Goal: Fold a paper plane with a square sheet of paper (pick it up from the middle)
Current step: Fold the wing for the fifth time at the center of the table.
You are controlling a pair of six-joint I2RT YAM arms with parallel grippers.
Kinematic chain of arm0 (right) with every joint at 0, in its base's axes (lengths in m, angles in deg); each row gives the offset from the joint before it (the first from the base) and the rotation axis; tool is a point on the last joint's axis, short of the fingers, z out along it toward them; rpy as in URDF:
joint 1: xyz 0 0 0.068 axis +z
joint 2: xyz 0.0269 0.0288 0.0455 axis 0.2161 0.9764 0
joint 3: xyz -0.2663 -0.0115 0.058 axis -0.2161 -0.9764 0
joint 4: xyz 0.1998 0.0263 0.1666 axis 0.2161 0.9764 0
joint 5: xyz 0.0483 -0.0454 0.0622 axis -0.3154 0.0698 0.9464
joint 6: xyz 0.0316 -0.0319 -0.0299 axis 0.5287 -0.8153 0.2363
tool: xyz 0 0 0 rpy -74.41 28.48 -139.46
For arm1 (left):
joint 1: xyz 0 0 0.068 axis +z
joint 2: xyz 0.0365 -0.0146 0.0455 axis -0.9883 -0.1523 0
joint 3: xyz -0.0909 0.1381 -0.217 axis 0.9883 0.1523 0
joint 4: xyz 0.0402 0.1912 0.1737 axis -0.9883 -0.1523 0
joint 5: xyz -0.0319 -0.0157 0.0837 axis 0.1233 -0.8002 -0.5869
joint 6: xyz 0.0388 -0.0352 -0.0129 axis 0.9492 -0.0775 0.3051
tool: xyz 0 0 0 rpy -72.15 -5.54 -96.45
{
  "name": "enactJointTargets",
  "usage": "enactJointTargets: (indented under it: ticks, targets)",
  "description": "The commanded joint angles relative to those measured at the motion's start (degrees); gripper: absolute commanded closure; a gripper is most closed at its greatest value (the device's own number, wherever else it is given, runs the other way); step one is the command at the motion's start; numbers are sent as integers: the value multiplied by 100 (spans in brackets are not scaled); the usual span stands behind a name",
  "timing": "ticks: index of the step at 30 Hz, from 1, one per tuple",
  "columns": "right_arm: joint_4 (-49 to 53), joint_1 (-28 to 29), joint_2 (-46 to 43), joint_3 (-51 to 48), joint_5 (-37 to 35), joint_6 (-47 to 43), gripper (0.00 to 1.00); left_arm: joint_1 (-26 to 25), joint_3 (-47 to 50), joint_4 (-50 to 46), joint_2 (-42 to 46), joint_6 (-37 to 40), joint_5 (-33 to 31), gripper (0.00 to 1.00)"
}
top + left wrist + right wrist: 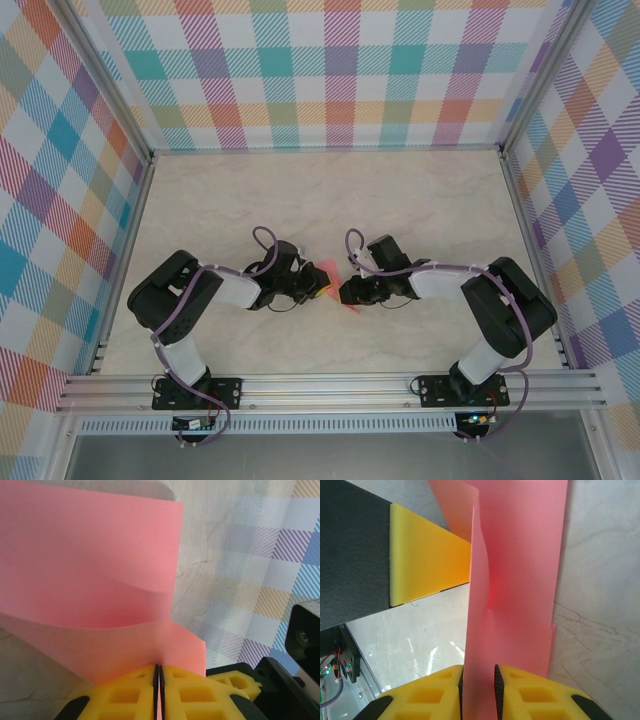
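One square sheet of paper (329, 268), two end effectors. At the centre of the top view the sheet stands curled between them over the tabletop (300, 200). The left end effector (158, 690) is clenched on the sheet's lower edge. The sheet also runs between the fingers of the right end effector (479, 690), but I cannot tell whether they pinch it. Checked walls (330, 70) surround the tabletop.

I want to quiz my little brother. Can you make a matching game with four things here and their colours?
Things:
1. paper
2. robot fingers
3. table
4. cable

Colours:
a. purple
b. pink
c. pale, marbled
d. yellow

Pairs: 1-b, 2-d, 3-c, 4-a
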Motion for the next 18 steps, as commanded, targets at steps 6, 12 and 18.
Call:
enactJointTargets:
  ticks: [6,12,18]
  targets:
    - [131,-17,322,62,-53,41,81,-97,-34,49,5,106,1,88]
    - [161,-14,424,102,-51,93,82,-95,-42,34,-9,119,14,88]
    - [474,-25,-50,217,-58,85,71,-95,-77,-2,-35,137,27,88]
